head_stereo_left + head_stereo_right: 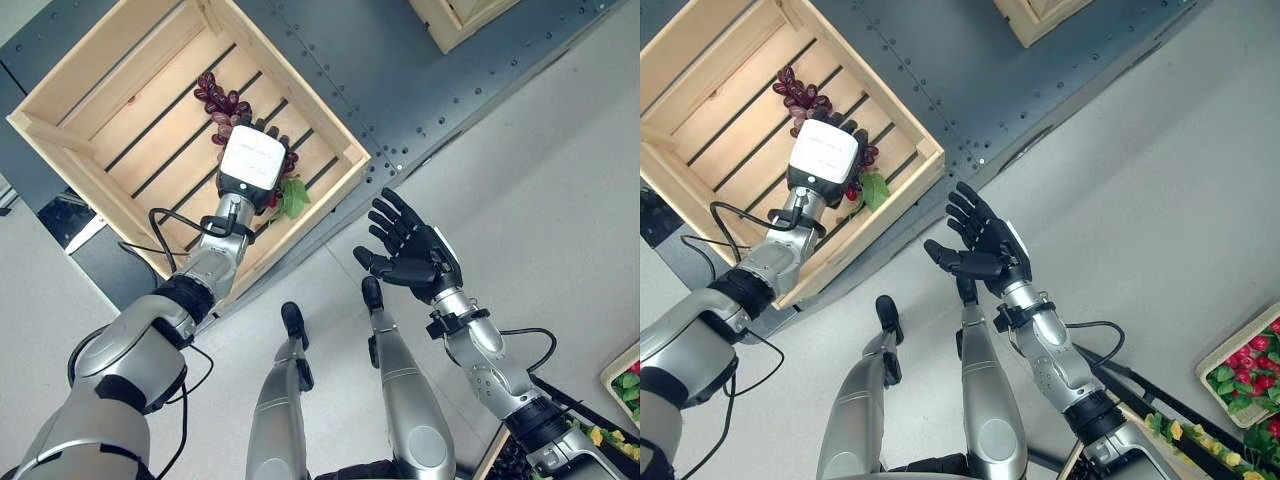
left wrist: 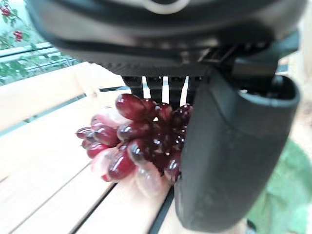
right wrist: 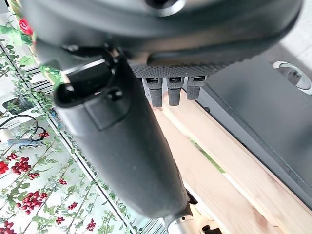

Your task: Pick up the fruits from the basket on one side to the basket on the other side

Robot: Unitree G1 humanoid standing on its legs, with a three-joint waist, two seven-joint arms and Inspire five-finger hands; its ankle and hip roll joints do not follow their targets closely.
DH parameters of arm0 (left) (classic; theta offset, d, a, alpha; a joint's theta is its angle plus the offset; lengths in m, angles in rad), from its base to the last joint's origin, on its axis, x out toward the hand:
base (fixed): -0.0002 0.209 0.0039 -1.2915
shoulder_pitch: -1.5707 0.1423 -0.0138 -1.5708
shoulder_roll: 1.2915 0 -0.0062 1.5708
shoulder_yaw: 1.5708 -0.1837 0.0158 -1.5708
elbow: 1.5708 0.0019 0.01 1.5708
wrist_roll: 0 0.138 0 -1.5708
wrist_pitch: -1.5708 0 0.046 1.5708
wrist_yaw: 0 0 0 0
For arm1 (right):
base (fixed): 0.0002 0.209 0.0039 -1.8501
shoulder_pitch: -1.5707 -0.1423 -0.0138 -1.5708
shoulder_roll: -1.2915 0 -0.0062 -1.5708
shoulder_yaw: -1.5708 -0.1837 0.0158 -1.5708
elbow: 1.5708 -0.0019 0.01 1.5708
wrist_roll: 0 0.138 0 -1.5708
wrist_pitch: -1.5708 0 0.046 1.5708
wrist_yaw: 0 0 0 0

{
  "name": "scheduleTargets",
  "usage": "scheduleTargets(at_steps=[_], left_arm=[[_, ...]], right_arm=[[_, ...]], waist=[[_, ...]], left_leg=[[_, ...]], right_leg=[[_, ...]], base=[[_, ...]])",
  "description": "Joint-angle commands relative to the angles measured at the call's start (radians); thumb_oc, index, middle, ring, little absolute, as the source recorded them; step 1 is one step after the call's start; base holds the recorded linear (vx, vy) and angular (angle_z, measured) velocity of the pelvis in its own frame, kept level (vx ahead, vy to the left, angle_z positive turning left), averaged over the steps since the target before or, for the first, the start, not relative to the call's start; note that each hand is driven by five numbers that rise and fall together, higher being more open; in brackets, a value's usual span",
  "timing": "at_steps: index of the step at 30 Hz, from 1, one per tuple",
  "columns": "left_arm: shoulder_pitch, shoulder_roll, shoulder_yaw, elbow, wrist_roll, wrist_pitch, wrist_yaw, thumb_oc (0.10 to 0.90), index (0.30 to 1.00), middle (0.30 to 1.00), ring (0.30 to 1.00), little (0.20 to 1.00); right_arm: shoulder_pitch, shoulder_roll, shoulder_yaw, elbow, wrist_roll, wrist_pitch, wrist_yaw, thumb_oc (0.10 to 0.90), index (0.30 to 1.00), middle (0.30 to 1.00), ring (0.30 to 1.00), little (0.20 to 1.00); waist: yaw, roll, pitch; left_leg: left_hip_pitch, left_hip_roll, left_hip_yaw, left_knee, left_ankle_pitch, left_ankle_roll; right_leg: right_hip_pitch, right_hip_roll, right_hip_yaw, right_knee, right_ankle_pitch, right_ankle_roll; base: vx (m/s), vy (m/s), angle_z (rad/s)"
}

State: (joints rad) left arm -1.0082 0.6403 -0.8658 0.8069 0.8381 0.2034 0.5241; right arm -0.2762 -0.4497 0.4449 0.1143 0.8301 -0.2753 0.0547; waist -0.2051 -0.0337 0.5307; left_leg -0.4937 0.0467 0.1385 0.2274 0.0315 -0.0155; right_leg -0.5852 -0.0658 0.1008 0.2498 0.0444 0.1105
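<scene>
The left hand [image 1: 250, 165] is still open over the grapes [image 2: 141, 141] inside the crate [image 1: 90, 100]; the right hand [image 1: 415, 250] is held spread above the floor [image 1: 540, 200].

A bunch of dark red grapes [image 1: 222, 108] with a green leaf [image 1: 293, 196] lies on the wooden crate's [image 1: 80, 100] slatted floor, near its corner.

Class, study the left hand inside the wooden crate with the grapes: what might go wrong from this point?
The left hand sits over the red grape bunch in the wooden crate; only part of the bunch lies between the fingers and thumb, so it may slip or shed grapes. The bunch lies near the crate's wall, which the leaf could snag on.
</scene>
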Motion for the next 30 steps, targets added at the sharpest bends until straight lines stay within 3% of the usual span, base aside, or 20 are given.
scheduleTargets(at_steps=[1, 10, 17, 20, 22, 25, 26, 28, 30], left_arm=[[-0.045, 0.03, 0.02, 0.008, 0.072, -0.081, 0.055, 0.4, 0.3, 0.3, 0.3, 0.3], [-0.053, 0.064, 0.029, 0.014, 0.054, -0.12, 0.118, 0.4, 0.3, 0.3, 0.3, 0.3], [-0.011, 0.088, 0.12, 0.009, -0.085, -0.172, 0.352, 0.4, 0.3, 0.3, 0.3, 0.3], [0.059, 0.09, 0.225, -0.036, -0.127, -0.223, 0.49, 0.4, 0.3, 0.3, 0.3, 0.3], [0.092, 0.091, 0.272, -0.059, -0.126, -0.243, 0.52, 0.4, 0.3, 0.3, 0.3, 0.3], [0.153, 0.094, 0.349, -0.096, -0.164, -0.313, 0.609, 0.4, 0.3, 0.3, 0.3, 0.3], [0.224, 0.087, 0.419, -0.155, -0.209, -0.385, 0.676, 0.4, 0.3, 0.3, 0.3, 0.3], [0.278, 0.078, 0.463, -0.2, -0.192, -0.417, 0.704, 0.4, 0.3, 0.3, 0.3, 0.3], [0.386, 0.046, 0.556, -0.291, -0.192, -0.523, 0.762, 0.4, 0.3, 0.3, 0.3, 0.3]], right_arm=[[-0.027, 0.027, -0.025, -0.09, -0.031, -0.091, 0.004, 0.8, 0.9, 0.9, 0.9, 0.9], [-0.024, 0.014, -0.029, -0.098, -0.025, -0.09, 0.01, 0.8, 0.9, 0.9, 0.9, 0.9], [0.0, 0.009, -0.035, -0.117, -0.02, -0.102, 0.022, 0.8, 0.9, 0.9, 0.9, 0.9], [0.026, 0.01, -0.049, -0.127, -0.021, -0.117, 0.034, 0.8, 0.9, 0.9, 0.9, 0.9], [0.033, 0.009, -0.054, -0.137, -0.02, -0.117, 0.031, 0.8, 0.9, 0.9, 0.9, 0.9], [0.048, 0.006, -0.07, -0.152, -0.028, -0.122, 0.034, 0.8, 0.9, 0.9, 0.9, 0.9], [0.072, 0.007, -0.084, -0.17, -0.039, -0.128, 0.034, 0.8, 0.9, 0.9, 0.9, 0.9], [0.091, 0.01, -0.092, -0.178, -0.045, -0.134, 0.036, 0.8, 0.9, 0.9, 0.9, 0.9], [0.128, 0.014, -0.119, -0.199, -0.057, -0.136, 0.041, 0.8, 0.9, 0.9, 0.9, 0.9]], waist=[[-0.004, -0.029, -0.011], [-0.002, -0.029, -0.011], [0.012, -0.027, -0.011], [0.026, -0.026, -0.011], [0.033, -0.024, -0.011], [0.044, -0.023, -0.011], [0.055, -0.021, -0.016], [0.061, -0.018, -0.031], [0.077, -0.017, -0.066]], left_leg=[[-0.083, -0.003, -0.044, 0.08, 0.026, -0.013], [-0.068, 0.001, -0.049, 0.075, 0.03, -0.019], [-0.014, -0.001, -0.057, 0.027, 0.041, -0.021], [0.035, 0.001, -0.068, -0.009, 0.047, -0.023], [0.063, 0.0, -0.073, -0.029, 0.049, -0.021], [0.11, 0.0, -0.083, -0.058, 0.052, -0.022], [0.146, 0.001, -0.09, -0.082, 0.054, -0.024], [0.169, 0.001, -0.096, -0.103, 0.057, -0.023], [0.209, 0.0, -0.108, -0.149, 0.064, -0.024]], right_leg=[[0.044, 0.019, -0.055, 0.028, 0.006, -0.056], [0.067, 0.02, -0.064, 0.018, 0.004, -0.061], [0.118, 0.023, -0.065, -0.018, 0.004, -0.062], [0.169, 0.026, -0.069, -0.045, 0.002, -0.064], [0.192, 0.029, -0.069, -0.058, 0.001, -0.064], [0.237, 0.032, -0.067, -0.083, 0.001, -0.066], [0.27, 0.034, -0.067, -0.1, 0.001, -0.066], [0.292, 0.035, -0.067, -0.116, 0.0, -0.066], [0.332, 0.034, -0.067, -0.151, 0.002, -0.064]], base=[[0.0, 0.0, 0.0], [0.0, 0.0, 0.0], [0.0, 0.0, 0.0], [-0.02, -0.052, 0.0], [0.0, -0.044, 0.01], [-0.01, -0.055, 0.04], [0.0, -0.053, 0.07], [0.03, -0.048, 0.07], [0.08, -0.051, 0.08]])
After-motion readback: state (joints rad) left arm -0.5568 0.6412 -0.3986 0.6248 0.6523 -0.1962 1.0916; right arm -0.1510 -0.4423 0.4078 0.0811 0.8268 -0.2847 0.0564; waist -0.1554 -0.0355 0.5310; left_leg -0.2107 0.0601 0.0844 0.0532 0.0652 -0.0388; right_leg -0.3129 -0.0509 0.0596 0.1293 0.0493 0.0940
